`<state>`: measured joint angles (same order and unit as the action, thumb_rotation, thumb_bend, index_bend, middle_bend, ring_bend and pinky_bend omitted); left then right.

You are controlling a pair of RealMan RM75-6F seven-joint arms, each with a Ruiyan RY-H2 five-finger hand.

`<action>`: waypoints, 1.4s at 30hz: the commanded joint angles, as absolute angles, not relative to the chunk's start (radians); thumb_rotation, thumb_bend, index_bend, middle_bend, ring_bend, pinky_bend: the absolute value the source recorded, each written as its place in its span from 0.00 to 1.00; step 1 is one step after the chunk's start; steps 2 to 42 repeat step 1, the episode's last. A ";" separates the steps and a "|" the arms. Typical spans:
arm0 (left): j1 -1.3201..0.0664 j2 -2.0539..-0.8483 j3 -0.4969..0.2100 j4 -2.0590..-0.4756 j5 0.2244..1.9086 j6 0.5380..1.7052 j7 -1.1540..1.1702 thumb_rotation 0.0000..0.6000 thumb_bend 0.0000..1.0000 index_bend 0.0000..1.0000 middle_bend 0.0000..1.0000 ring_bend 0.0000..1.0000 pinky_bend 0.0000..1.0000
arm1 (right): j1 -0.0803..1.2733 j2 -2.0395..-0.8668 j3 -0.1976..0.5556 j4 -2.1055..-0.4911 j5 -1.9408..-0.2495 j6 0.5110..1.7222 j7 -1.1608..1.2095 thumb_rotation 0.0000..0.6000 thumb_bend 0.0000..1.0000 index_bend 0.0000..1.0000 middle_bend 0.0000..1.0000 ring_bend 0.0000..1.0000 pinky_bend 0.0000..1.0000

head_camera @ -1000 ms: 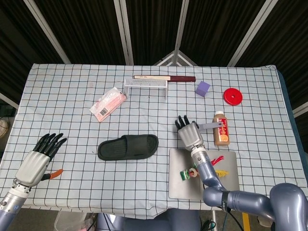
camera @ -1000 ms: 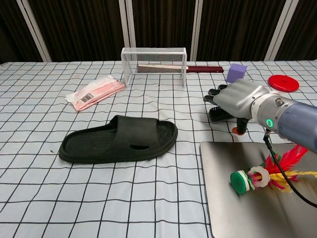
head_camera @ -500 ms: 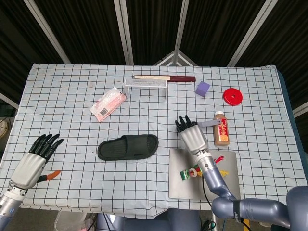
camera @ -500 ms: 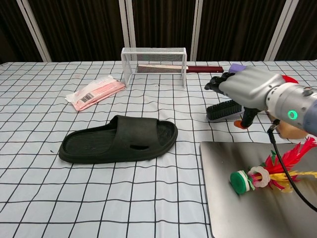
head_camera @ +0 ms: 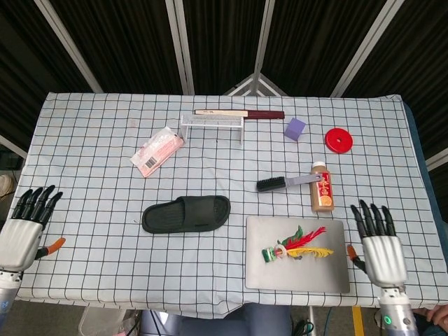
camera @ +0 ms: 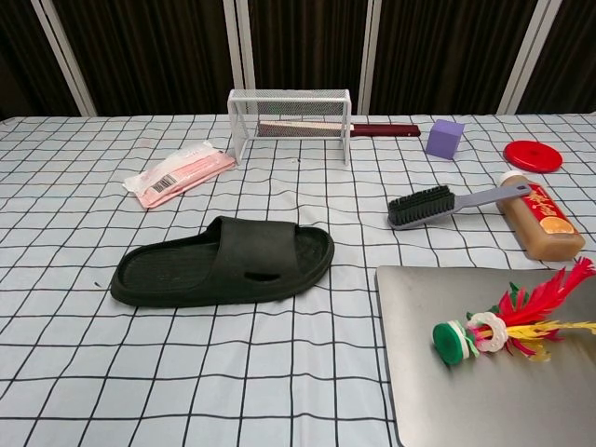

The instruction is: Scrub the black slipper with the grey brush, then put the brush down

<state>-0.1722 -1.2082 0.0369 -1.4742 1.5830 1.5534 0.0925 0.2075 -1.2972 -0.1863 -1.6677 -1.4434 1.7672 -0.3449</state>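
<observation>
Both hands only show in our head view, cut off at the bottom corners: left hand (head_camera: 21, 227) over the counter's (head_camera: 91, 133) front left corner, right hand (head_camera: 378, 241) by the front right corner, fingers apart on both, holding nothing. The grey brush (camera: 438, 204) lies right of centre, its handle tip touching the brown bottle (camera: 543, 226). The black slipper (camera: 223, 263) sits mid-counter toward the front. The metal tray (camera: 466, 391) holds a feather shuttlecock (camera: 503, 326). Under the wire rack (camera: 291, 121) at the back edge there's a long stick-like thing we can't identify.
</observation>
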 commanded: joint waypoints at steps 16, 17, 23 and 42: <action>-0.154 -1.209 0.010 -1.528 1.525 1.541 0.168 1.00 0.04 0.00 0.00 0.00 0.00 | 0.109 -1.242 -0.201 -1.586 -1.473 1.817 -0.199 1.00 0.35 0.00 0.00 0.00 0.00; -0.154 -1.209 0.010 -1.528 1.525 1.541 0.168 1.00 0.04 0.00 0.00 0.00 0.00 | 0.109 -1.242 -0.201 -1.586 -1.473 1.817 -0.199 1.00 0.35 0.00 0.00 0.00 0.00; -0.154 -1.209 0.010 -1.528 1.525 1.541 0.168 1.00 0.04 0.00 0.00 0.00 0.00 | 0.109 -1.242 -0.201 -1.586 -1.473 1.817 -0.199 1.00 0.35 0.00 0.00 0.00 0.00; -0.154 -1.209 0.010 -1.528 1.525 1.541 0.168 1.00 0.04 0.00 0.00 0.00 0.00 | 0.109 -1.242 -0.201 -1.586 -1.473 1.817 -0.199 1.00 0.35 0.00 0.00 0.00 0.00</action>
